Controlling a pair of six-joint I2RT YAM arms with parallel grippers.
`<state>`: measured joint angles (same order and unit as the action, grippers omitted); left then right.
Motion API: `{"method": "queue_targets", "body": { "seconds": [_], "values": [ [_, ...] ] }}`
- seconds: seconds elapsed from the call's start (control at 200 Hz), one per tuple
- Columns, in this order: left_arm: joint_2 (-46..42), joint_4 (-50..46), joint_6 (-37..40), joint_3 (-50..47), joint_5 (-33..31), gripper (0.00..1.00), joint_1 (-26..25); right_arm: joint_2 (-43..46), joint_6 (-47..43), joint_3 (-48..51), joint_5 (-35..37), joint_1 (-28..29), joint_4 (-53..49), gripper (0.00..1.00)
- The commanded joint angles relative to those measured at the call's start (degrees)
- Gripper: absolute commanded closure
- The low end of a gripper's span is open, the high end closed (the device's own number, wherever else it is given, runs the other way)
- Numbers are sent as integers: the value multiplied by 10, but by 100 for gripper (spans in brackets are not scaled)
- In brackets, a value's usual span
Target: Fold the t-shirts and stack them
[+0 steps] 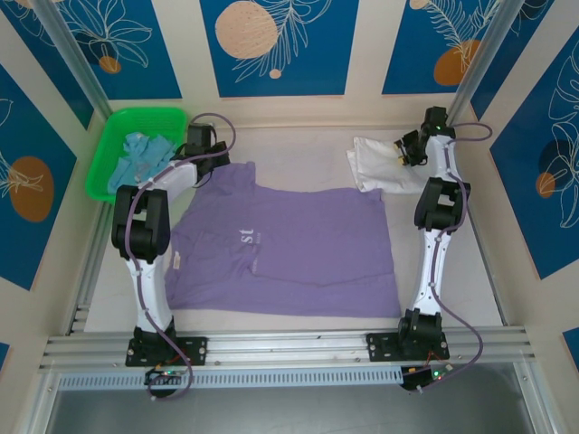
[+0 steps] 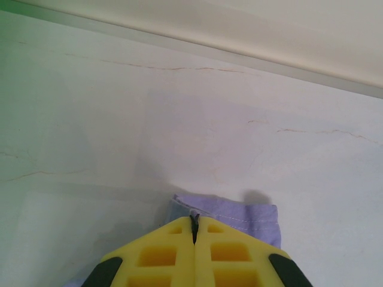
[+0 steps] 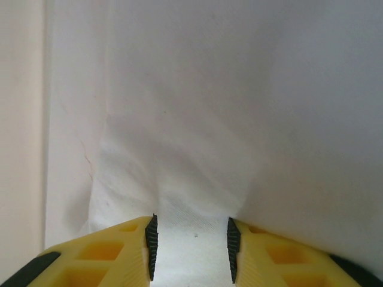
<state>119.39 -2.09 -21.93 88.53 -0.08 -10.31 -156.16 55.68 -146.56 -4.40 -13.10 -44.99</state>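
A pale, cream tabletop (image 1: 298, 136) with faint hairline marks sits inside a booth. The walls are cream strips alternating with deep blue panels (image 1: 271, 45) that carry white leaf outlines and orange discs. Slanted metal posts rise at both far corners, and a metal rail (image 1: 289, 344) runs along the near edge, where the two arm bases are bolted.

A green plastic basket (image 1: 113, 136) stands at the far left, with the light blue t-shirt (image 1: 140, 158) crumpled inside it. The lavender t-shirt (image 1: 298, 244) lies spread flat across the middle of the table. Its small white chest lettering (image 1: 246, 237) reads "st" — any finer print beside it is too small to read. A tiny pale tag near its left edge is also unreadable.

The left gripper (image 1: 213, 163) is at the lavender shirt's far-left sleeve, just beside the basket. In the left wrist view its yellow fingers (image 2: 194, 221) are pressed together, pinching the stitched hem of the lavender cloth (image 2: 239, 215) just above the table.

The white t-shirt (image 1: 375, 163) lies folded at the far right, apart from the lavender one. The right gripper (image 1: 404, 152) is over its middle. Seen from the right wrist, the gripper's (image 3: 191, 239) toothed jaws stand partway apart with white cloth (image 3: 191, 149) between them and creases running toward them — whether they are squeezing it cannot be told.
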Motion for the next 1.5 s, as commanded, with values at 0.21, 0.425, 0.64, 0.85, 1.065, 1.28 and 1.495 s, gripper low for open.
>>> {"method": "queue_targets", "body": {
  "seconds": [0.21, 0.425, 0.64, 0.85, 1.065, 1.28, 1.495],
  "values": [
    [-13, 9, 8, 7, -5, 100, -4, 174, -121, 172, 28, 37, 50, 71],
    [-12, 8, 7, 7, -2, 100, -3, 261, -222, 295, 99, 98, -11, 77],
    [-14, 9, 5, 5, 0, 100, -3, 216, -229, 294, 97, 123, -68, 78],
    [-16, 9, 4, 4, 0, 100, -3, 146, -211, 231, 121, 134, -106, 78],
    [-12, 9, 4, 7, 1, 100, -4, 54, -184, 99, 116, 127, -136, 75],
    [-14, 9, 4, 6, 0, 100, -3, -35, -142, -25, 43, 93, -124, 73],
    [-11, 8, 6, 8, -1, 100, -3, -35, -152, -59, 25, 77, -79, 64]
  ]
}}
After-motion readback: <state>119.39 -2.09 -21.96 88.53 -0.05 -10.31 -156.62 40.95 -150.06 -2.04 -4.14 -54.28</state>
